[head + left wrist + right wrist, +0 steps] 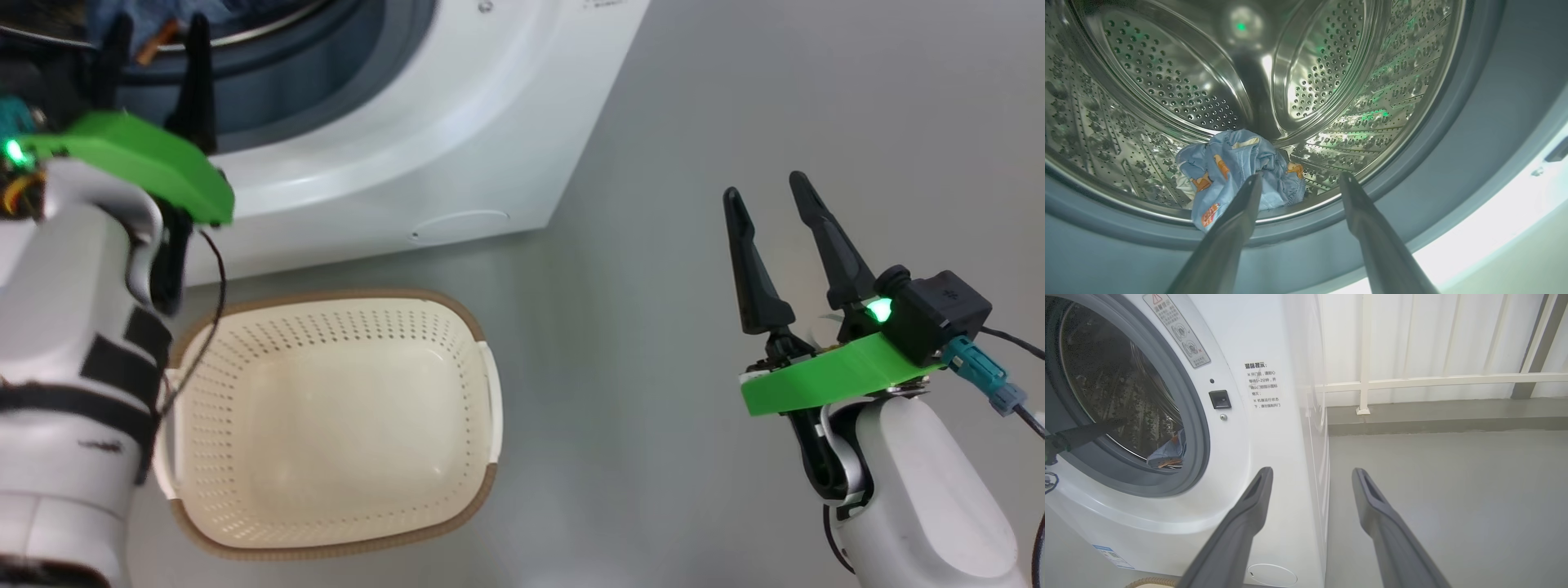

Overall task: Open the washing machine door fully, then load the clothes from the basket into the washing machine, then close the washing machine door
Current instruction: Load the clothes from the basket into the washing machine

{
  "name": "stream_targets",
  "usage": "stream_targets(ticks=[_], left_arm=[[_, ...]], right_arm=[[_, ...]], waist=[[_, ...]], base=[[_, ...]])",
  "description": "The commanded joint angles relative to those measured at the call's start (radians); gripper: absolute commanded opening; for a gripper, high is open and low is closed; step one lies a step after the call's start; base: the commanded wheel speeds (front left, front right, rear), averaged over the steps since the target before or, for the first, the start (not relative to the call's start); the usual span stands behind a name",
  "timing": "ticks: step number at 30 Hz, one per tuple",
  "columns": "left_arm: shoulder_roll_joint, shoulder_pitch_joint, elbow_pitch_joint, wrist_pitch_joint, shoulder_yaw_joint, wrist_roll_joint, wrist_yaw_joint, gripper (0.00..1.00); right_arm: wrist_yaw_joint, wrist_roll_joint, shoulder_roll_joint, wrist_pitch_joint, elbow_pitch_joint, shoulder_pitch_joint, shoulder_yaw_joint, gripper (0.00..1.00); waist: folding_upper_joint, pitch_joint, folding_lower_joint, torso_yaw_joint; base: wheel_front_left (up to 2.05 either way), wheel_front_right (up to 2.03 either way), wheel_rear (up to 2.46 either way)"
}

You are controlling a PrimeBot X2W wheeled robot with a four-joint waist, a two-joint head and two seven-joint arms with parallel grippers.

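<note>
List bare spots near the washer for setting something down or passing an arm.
Free: grey floor between the washing machine corner and the right gripper; floor right of the basket, whose inside is bare too. Crowded: front lip of the drum, where the clothes lie just ahead of the left gripper.

Only readable stuff is on the front of the big white boxy washing machine (1241, 441), seen from the right wrist camera. There's a black printed notice (1263, 386) just right of the door opening: the heading says 温馨提示, then two lines starting with ※. The first has 开门前 and 1~2分钟, the second ends in 开门. Up and left of it sits a slanted grey warning sticker (1176, 328) with a red triangle sign and two round pictograms, its text too tiny to read. The blue-white label sticker (1112, 556) low on the front is illegible too
</note>
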Motion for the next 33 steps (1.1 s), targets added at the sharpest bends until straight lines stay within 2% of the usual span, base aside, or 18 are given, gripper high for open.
stream_targets(ticks=[1, 16, 33], left_arm=[[0.031, 0.033, -0.049, -0.009, 0.030, 0.002, 0.006, 1.00], [0.013, 0.378, -0.321, -0.009, 0.132, 0.072, 0.008, 1.00], [0.016, 0.705, -0.547, -0.009, 0.267, 0.096, 0.060, 1.00]], right_arm=[[0.007, -0.001, -0.011, -0.008, -0.015, 0.022, 0.012, 1.00], [0.007, 0.036, -0.060, -0.008, 0.017, 0.066, 0.009, 1.00], [0.007, 0.070, -0.093, -0.008, 0.030, 0.130, 0.010, 1.00]], waist=[[0.0000, -0.075, 0.0002, 0.062], [0.0000, -0.223, 0.0002, 0.151], [0.0000, -0.320, 0.0002, 0.181]], base=[[0.00, 0.00, 0.00], [0.00, 0.00, 0.00], [0.00, 0.00, 0.00]])
